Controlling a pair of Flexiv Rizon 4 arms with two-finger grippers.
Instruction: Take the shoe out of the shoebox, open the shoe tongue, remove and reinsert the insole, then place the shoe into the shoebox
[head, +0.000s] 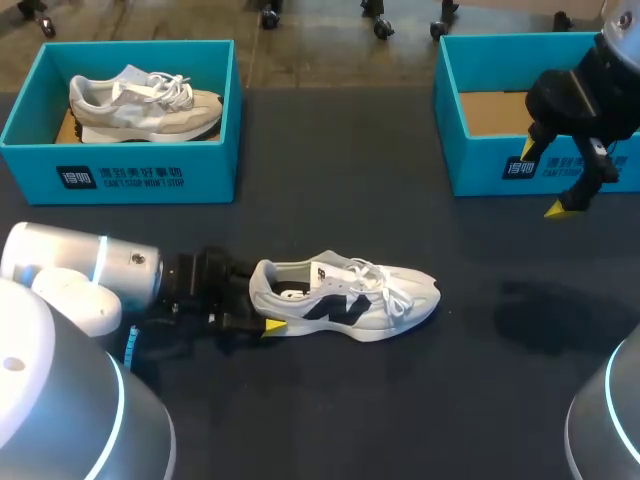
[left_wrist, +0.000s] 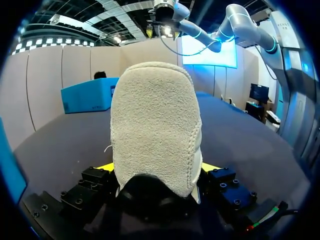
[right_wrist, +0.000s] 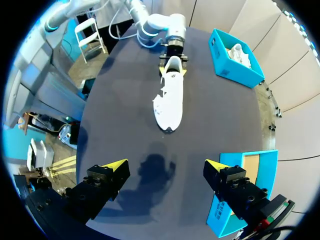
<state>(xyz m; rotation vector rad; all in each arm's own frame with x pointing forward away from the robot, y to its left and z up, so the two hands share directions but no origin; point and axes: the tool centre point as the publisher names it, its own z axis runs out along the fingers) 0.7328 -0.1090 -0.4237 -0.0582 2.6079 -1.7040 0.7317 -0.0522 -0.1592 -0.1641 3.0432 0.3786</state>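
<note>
A white and grey shoe (head: 345, 298) with a dark side logo lies upright on the dark table, toe pointing right, laces loose. My left gripper (head: 262, 300) is at its heel. In the left wrist view the heel (left_wrist: 155, 130) fills the gap and both yellow fingertips (left_wrist: 106, 168) press its sides. From the right wrist view the shoe (right_wrist: 170, 97) lies far ahead with the left gripper (right_wrist: 173, 57) at its heel. My right gripper (head: 545, 178) hangs open and empty, high over the table near the empty blue shoebox (head: 500, 165); its own view shows its gripper (right_wrist: 166, 165) spread wide.
A second blue shoebox (head: 120, 175) at the back left holds another pale shoe (head: 145, 105). The empty shoebox (right_wrist: 245, 190) lies beside the right gripper, the filled one (right_wrist: 235, 60) at the far side. Dark table (head: 480, 400) spreads in front of and right of the shoe.
</note>
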